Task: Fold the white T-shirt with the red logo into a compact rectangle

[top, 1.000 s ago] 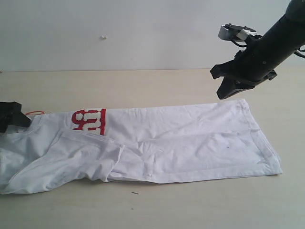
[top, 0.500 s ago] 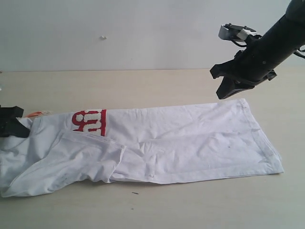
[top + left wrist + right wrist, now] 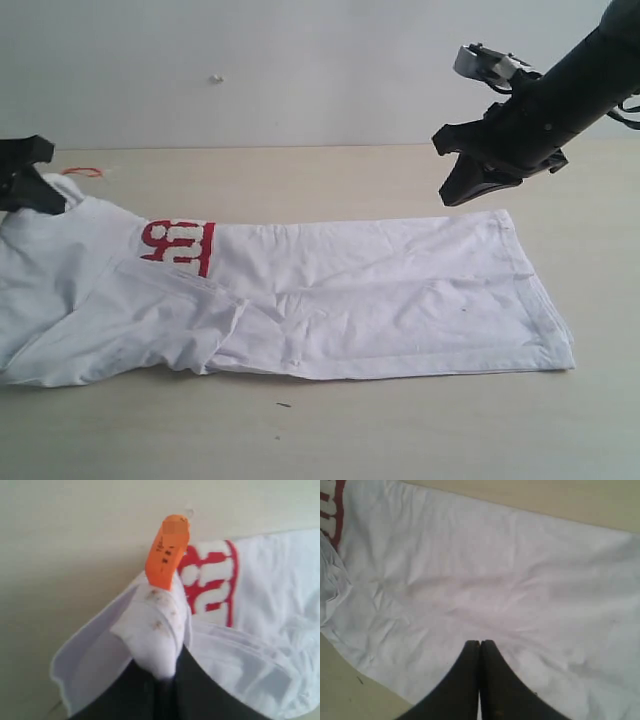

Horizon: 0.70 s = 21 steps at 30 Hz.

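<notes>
The white T-shirt with the red logo is limp, light cotton. The left gripper pinches its collar beside the orange tag. The right gripper, closed and empty, should probably take the hem.

Matte black tubular right arm with a grey-white boxy module at eleven o'clock; black wedge-shaped right gripper, black left gripper.

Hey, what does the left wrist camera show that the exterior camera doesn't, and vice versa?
Left wrist only: brownish spots on the collar fabric pinched in the shut left gripper. Exterior only: the right gripper, shut, hovering apart from the cloth, and the shirt's hem end on the table. Both: the white T-shirt and its red logo.
</notes>
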Available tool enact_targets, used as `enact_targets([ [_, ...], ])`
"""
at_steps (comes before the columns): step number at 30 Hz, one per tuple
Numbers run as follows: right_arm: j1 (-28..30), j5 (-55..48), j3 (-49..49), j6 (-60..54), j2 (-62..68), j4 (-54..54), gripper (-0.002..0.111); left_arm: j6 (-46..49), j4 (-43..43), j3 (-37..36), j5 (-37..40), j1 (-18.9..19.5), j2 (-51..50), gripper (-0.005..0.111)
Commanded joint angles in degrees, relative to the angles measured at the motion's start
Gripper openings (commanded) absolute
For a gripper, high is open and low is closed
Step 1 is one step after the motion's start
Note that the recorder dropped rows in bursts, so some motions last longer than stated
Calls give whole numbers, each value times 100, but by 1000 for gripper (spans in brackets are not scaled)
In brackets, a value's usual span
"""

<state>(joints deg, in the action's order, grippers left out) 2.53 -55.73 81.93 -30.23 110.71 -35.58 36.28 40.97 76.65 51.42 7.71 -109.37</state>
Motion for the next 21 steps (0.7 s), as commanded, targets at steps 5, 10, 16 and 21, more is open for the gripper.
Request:
enact_targets([
  [5, 16, -303, 26, -316, -88, -674, 0, -1369, 33, 1014, 129, -1639, 212, 0],
  [10, 16, -331, 112, -313, -598, -794, 0, -1984, 80, 1214, -850, -2829, 168, 0],
  [16, 16, -724, 190, -291, -1706, -686, 0, -2107, 922, 1235, -2391, -4120, -388, 0],
  [21, 16, -895, 190, -267, -2336, -708, 0, -2004, 1080, 2041, -2944, -4929, -1362, 0],
])
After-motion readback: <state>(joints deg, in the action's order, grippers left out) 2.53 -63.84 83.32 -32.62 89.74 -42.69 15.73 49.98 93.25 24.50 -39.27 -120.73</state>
